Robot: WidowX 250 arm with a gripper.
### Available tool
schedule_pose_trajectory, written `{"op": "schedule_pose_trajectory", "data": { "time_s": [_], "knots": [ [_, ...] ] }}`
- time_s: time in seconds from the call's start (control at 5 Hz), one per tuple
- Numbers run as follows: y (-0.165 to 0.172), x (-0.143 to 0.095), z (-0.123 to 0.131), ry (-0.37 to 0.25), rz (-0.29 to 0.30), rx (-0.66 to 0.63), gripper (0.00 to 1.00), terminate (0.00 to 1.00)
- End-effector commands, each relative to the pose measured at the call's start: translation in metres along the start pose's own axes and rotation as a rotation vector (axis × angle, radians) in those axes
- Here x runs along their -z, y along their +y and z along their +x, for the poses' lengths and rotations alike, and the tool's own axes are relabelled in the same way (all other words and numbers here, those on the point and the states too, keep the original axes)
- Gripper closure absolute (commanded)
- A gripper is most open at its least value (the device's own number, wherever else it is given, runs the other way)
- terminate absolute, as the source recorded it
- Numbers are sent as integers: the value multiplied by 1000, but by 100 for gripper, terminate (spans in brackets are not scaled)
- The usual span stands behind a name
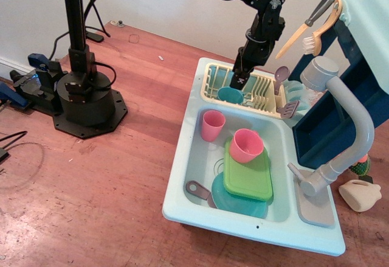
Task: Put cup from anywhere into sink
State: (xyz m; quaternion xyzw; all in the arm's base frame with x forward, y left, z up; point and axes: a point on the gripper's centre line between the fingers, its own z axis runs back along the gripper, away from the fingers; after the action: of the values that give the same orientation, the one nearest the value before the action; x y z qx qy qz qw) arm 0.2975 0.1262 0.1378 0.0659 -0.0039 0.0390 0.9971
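The big sink sits on the desk with two pink cups and some plates already in its bowl, and the yellow dish rack is at its back edge. My tool is down at the rack, right at the small teal cup, and I cannot tell if it grips the cup or is let go. I think I am at the grab step, so next I need a firm hold, a lift, and a short move forward over the bowl.
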Motion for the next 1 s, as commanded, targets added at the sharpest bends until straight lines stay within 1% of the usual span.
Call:
{"op": "schedule_pose_trajectory", "data": {
  "time_s": [0.0,0.4,0.6,0.8],
  "knots": [
    [0,0,0,0,0,0,0,0],
    [-7,35,5,20,-24,29,0,0],
    [-10,42,7,28,-27,33,0,0],
    [-8,36,8,18,-1,15,100,0]
  ]
}}
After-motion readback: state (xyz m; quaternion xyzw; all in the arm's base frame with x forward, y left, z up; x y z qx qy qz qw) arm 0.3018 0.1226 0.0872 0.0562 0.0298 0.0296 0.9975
